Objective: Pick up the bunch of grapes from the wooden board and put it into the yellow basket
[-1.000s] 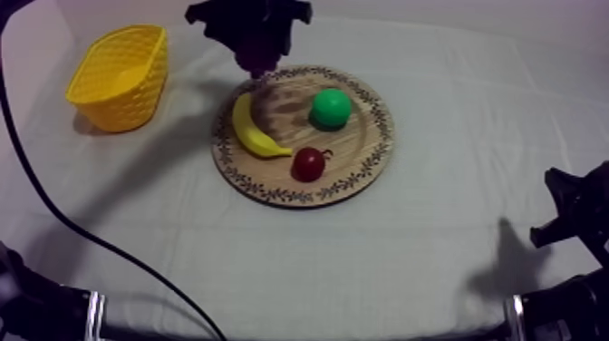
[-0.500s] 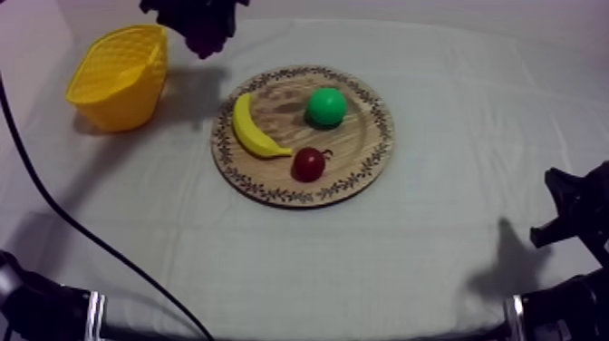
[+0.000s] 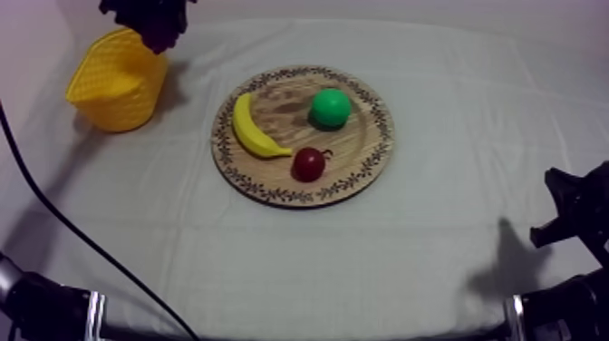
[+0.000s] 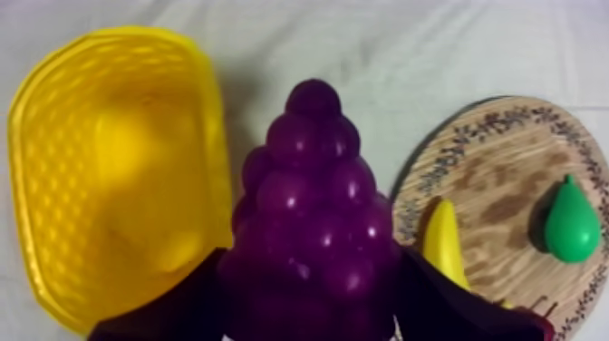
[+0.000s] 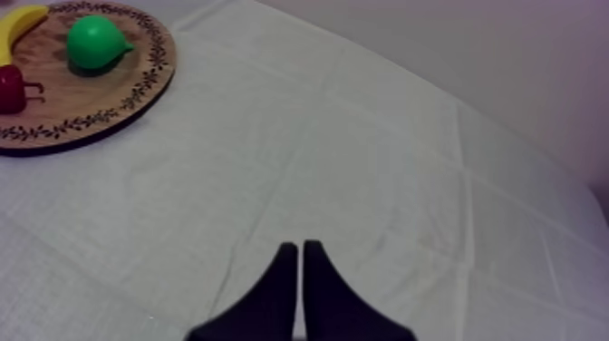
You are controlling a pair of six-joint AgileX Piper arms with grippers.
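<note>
The dark purple plastic bunch of grapes [image 4: 313,218] is off the board and up in the air, clenched at its wide end between the two black fingers [image 4: 168,313] of the left gripper [image 3: 149,20], with its narrow tip pointing away from the gripper. In the top view, this gripper and its load hang at the upper left of the frame, above the far end of the yellow lattice-walled plastic basket [image 3: 116,98]. The left wrist view shows the grapes over the basket's rim on the side that faces the board, partly over the grey-white cloth [image 3: 435,254] between the two and not yet down inside the basket. The round wooden board with a patterned leaf rim [image 3: 281,195] lies flat near the middle of the top view, to the right of the basket and apart from it. On it are a curved yellow toy banana [image 3: 252,127] along its left side, a green toy pear [image 3: 330,107] toward its upper right, and a small red fruit [image 3: 308,164] with a thin stalk near its lower edge, just beside the banana's tip. The right gripper [image 5: 300,263] sits low at the lower right of the top view, its fingers pressed together into a narrow wedge with nothing between them, over the cloth and well apart from the board.
</note>
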